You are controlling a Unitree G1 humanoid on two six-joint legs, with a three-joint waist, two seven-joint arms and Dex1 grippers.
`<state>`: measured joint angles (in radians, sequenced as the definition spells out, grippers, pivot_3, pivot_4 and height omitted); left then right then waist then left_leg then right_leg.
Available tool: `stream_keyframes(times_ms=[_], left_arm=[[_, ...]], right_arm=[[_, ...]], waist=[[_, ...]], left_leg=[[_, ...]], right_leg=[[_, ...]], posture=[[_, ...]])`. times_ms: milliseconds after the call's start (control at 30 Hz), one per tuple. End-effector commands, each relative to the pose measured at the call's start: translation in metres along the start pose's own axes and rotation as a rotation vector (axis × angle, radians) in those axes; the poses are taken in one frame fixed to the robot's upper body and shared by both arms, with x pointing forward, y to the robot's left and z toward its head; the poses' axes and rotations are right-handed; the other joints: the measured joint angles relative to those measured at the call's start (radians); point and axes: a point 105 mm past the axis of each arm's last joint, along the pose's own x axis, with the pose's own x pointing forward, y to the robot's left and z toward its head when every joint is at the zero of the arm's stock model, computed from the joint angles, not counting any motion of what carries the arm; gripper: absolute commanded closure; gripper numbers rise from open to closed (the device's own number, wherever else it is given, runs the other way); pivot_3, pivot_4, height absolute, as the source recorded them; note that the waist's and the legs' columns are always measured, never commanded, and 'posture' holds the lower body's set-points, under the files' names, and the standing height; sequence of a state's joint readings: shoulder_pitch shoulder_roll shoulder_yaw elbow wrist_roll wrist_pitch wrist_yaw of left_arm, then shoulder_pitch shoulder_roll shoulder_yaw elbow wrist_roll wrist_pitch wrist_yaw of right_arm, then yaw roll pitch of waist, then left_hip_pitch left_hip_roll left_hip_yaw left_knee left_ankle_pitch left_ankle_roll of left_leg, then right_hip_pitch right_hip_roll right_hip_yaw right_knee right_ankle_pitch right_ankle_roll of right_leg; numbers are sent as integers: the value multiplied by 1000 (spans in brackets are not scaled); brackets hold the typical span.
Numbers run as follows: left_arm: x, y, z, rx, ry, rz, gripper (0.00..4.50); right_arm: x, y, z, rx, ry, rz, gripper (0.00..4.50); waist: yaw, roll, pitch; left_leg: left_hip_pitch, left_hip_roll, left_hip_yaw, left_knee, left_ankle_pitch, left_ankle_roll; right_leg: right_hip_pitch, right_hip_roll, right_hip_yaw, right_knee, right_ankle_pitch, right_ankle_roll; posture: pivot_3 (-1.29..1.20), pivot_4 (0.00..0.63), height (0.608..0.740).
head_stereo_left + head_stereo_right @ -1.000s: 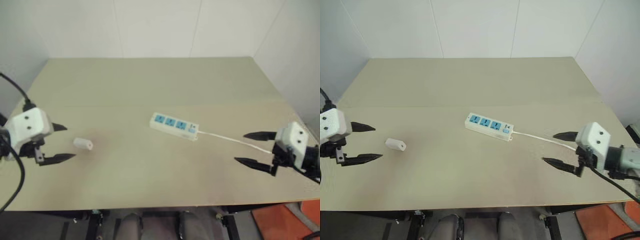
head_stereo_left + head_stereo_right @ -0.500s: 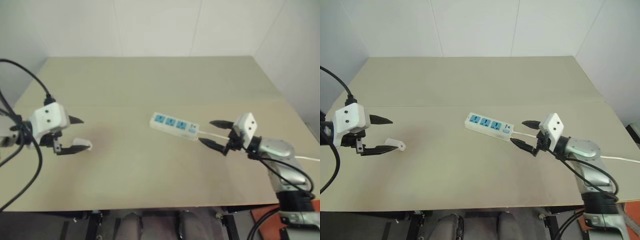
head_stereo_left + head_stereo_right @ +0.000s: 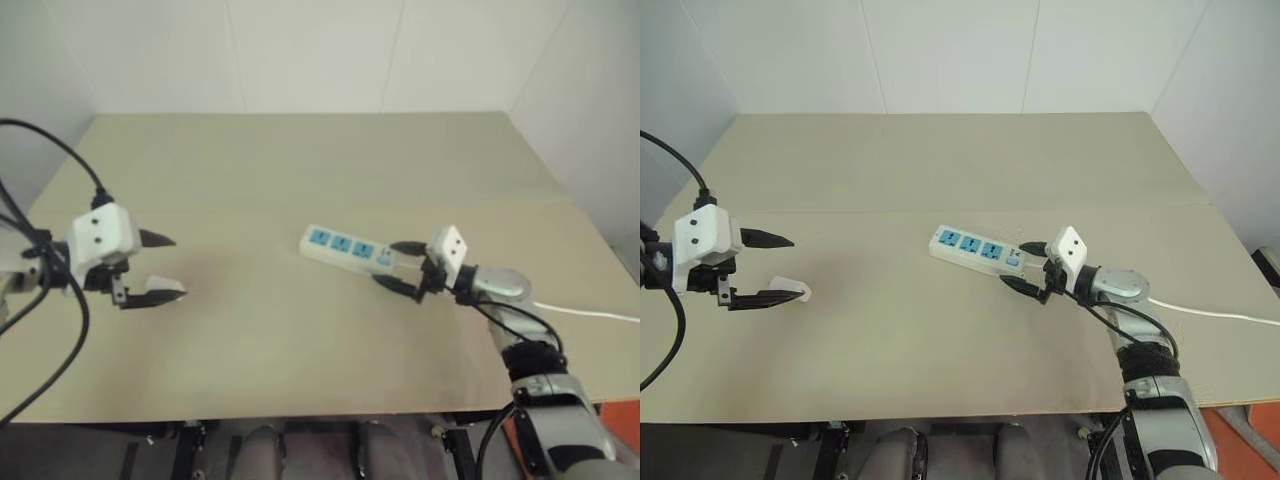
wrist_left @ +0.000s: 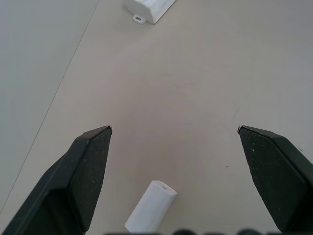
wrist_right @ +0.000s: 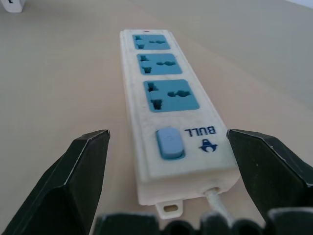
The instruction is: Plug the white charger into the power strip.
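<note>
Charger: we see the white charger [image 4: 151, 213] lying free near the worktop's [image 3: 940, 160] left edge.
Left claw: our left gripper [image 3: 782, 268] gapes wide, straddling it, holding nothing.
Strip: the power strip [image 5: 166, 113] lies mid-worktop.
Right claw: our right gripper [image 3: 1023, 266] is spread wide at its switch end, empty.

One long white rectangular power strip [image 3: 978, 250] at frame centre, with three blue socket faces [image 5: 163, 71], one blue switch [image 5: 169, 143], one thin white cord [image 3: 1210, 314] running to the right edge. One small white rounded charger block [image 4: 151, 206] at left. Two white-bodied grippers with black fingers: left gripper [image 3: 778, 268], right gripper [image 3: 1023, 266]. One beige tabletop [image 3: 940, 160].
</note>
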<state>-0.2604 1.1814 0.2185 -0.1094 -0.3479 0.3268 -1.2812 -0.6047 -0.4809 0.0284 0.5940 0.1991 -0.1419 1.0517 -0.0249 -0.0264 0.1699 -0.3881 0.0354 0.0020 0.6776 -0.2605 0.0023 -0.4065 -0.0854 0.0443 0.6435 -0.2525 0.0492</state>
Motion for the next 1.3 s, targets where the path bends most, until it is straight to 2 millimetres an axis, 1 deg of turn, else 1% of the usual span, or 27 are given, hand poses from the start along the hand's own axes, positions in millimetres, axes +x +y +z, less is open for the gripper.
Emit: stream_keyframes(times_ms=[33, 167, 400, 667, 867, 967, 1000, 1033, 1167, 1300], left_arm=[[-7, 2, 8, 29, -38, 19, 0], [-8, 1, 8, 25, -42, 19, 0], [-12, 0, 6, 23, -33, 25, 0], [-17, -3, 8, 22, -36, 15, 0], [-21, -4, 8, 23, -26, 9, 0], [-22, -4, 9, 23, -25, 10, 0], [-22, -4, 9, 23, -25, 9, 0], [-22, -4, 9, 23, -26, 8, 0], [-18, -6, 11, 19, -34, -3, 0], [-16, -6, 11, 17, -39, -10, 0]], right_arm=[[3, -5, 1, -24, -8, 2, 22], [7, -9, -5, -7, 9, 4, 22], [15, -10, -10, 14, 8, 16, 22], [26, -3, -5, 44, -44, 68, 22], [28, 4, -9, 75, -46, 104, 22], [27, 6, -10, 95, -54, 115, 577], [26, 6, -11, 98, -56, 116, 878], [26, 6, -11, 98, -56, 117, 1087], [26, 8, -10, 109, -79, 119, 1084], [26, 13, 0, 98, -134, 147, 1084]], waist=[[-4, 0, 0], [-15, 0, 0], [-24, 0, 0], [-24, 0, 0], [-25, 0, 0], [-25, 0, 0], [-25, 1, 0], [-25, 1, 0], [-25, 1, 0], [-26, 1, 0]], left_leg=[[0, 0, 0, 0, 0, 0], [0, 0, 0, 0, 0, 0], [0, 0, 0, 0, 0, 0], [0, 0, 0, -1, 0, 0], [1, 0, 0, -1, 0, 0], [1, 0, 0, -1, 0, 0], [1, 0, 0, -1, 0, 0], [1, 0, 0, -1, 0, 0], [1, 0, 0, -1, 0, 0], [1, 0, 0, -1, 0, 0]], right_leg=[[0, 0, 0, 0, 0, 0], [0, 0, 0, 0, 0, 0], [0, 0, 0, 0, 0, 0], [0, 0, 0, 2, 0, 0], [0, 0, 0, 3, 0, 0], [0, 0, 0, 3, 0, 0], [0, 0, 0, 3, 0, 0], [0, 0, 0, 3, 0, 0], [0, 0, 0, 3, 0, 0], [0, 0, 0, 3, 0, 0]], posture=[[0, 150, 740], [0, 150, 740], [0, 150, 740], [0, 150, 740], [0, 150, 740], [0, 150, 740], [0, 150, 740], [0, 150, 740], [0, 150, 740], [0, 150, 740]])
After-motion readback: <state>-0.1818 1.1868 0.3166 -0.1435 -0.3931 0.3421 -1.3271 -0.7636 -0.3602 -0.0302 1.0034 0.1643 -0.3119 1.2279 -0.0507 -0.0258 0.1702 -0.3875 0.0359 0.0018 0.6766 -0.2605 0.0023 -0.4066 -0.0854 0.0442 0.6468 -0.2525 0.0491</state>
